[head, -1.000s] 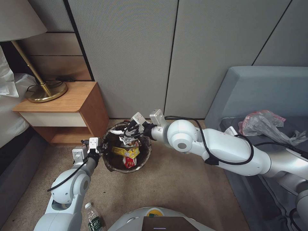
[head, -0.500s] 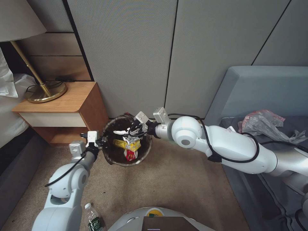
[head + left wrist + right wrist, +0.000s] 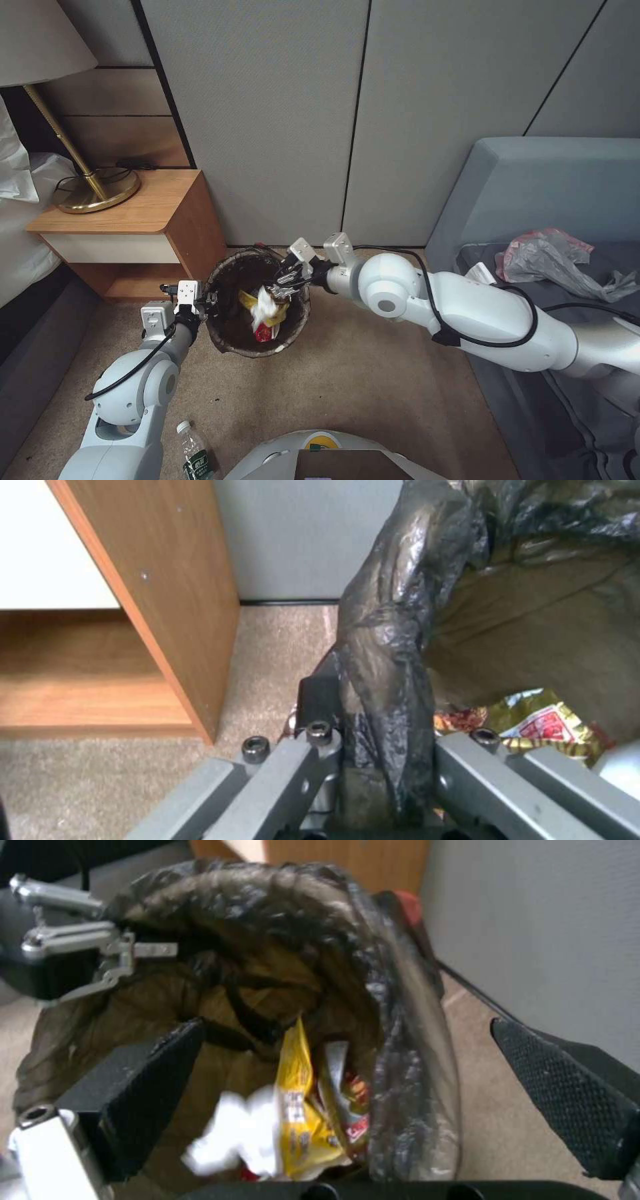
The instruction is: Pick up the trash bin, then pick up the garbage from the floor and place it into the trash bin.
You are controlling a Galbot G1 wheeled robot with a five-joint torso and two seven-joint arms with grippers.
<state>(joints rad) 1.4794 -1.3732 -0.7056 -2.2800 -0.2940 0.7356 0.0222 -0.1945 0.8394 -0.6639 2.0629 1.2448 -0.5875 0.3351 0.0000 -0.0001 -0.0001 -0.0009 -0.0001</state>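
– Left gripper (image 3: pixel 373 760) is clamped on the trash bin (image 3: pixel 227 337) rim, bin off the carpet by the nightstand (image 3: pixel 133 220).
– Light, probably; that liner's slippery. Right gripper (image 3: pixel 288 280) hangs spread above, tissue (image 3: pixel 263 310) inside.

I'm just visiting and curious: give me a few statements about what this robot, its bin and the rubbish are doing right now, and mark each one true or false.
1. The left gripper is clamped on the rim of the trash bin. True.
2. The right gripper is squeezing a white tissue. False: its fingers are spread wide over the bin, and the white tissue is loose inside the bin.
3. A yellow wrapper lies inside the bin. True.
4. The clear plastic bottle is already in the bin. False: it lies on the carpet beside the robot's base.
5. The lamp stands on the sofa. False: it stands on the wooden nightstand.
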